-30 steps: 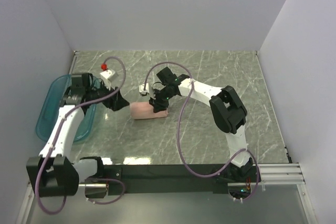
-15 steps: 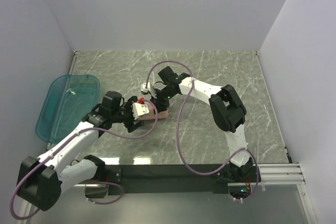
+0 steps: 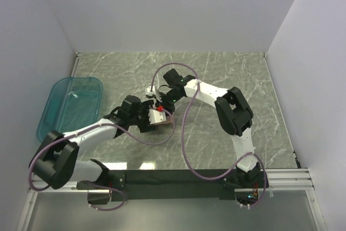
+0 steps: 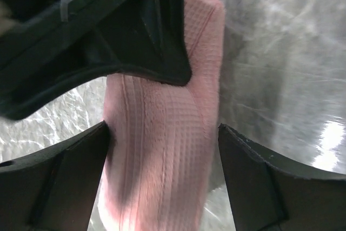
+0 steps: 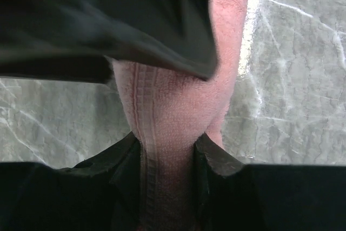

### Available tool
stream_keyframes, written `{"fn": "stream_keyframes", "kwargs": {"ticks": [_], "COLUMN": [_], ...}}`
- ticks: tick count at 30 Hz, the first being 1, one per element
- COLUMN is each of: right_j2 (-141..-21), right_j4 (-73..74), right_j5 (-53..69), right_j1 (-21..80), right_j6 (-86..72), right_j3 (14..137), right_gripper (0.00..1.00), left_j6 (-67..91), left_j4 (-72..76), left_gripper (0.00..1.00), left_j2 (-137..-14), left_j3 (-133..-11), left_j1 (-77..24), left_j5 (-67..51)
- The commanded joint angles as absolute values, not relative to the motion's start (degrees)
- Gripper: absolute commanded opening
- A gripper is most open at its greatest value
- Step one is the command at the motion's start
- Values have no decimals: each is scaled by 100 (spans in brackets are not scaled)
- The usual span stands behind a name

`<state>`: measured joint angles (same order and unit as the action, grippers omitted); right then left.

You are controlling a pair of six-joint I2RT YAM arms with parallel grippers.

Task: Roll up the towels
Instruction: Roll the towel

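From above, your towel (image 3: 168,118) lies bunched on the table (image 3: 232,74), near its middle. Left wrist: your left hand (image 4: 162,179) is released, with a finger on either side of the towel. Right wrist: your right hand (image 5: 167,154) is clenched on the towel, pinching the pink cloth.

Top view: towel (image 3: 168,118) almost wholly covered by the left gripper (image 3: 159,117) and right gripper (image 3: 164,107) crowded over it. Only a pink sliver shows, and the state of the roll and any finger contact are too small to tell. Left wrist view: far end of the towel masked by the blurred dark body of the right gripper; its near end and both fingers (image 4: 59,187) are cut off at the bottom edge. Right wrist view: upper towel hidden behind an out-of-focus dark mass, and the pinching fingers (image 5: 121,171) merge into shadow at the lower edge, tips not distinguishable.
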<state>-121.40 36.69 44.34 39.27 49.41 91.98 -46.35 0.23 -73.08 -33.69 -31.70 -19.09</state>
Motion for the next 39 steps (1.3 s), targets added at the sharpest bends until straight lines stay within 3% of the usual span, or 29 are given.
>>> {"fn": "stream_keyframes", "kwargs": {"ticks": [1,11,19,22,23,24,27,33,39], "right_j2": [-12516,-12709,-12648,-12586,-12551,-12559,-12630,-12788,-12525], "right_j4": [4790,5352,5370,5370,5361,5387,5607,6222,6108], "right_j5": [4456,4746,4642,4561,4570,4570,4640,4939,4887], "right_j1": [3981,3981,3981,3859,3806,3753,3534,2936,2409], "right_j6": [5089,5440,5336,4976,4679,4589,4298,3964,3674], "right_j3": [9000,9246,9404,9605,9676,9755,10168,10889,10582], "right_gripper": [1,0,2,19,31,37,52,56,59], "left_j6": [-4913,-5080,-4843,-4773,-4755,-4755,-4816,-4309,-3613], "left_j4": [580,308,-780,-1167,-1247,-1370,-1748,-2399,-2644], "left_gripper": [86,79,52,40,38,35,33,29,41], "left_j2": [-7654,-8138,-8534,-8420,-8385,-8376,-8271,-8481,-9474], "left_j3": [-3287,-3146,-3603,-3612,-3604,-3595,-3560,-3857,-4341], "left_j1": [-3199,-3357,-3357,-3384,-3392,-3393,-3393,-3393,-3392], "left_j5": [-1495,-1389,-1511,-1608,-1608,-1600,-1565,-1547,-1073]}}
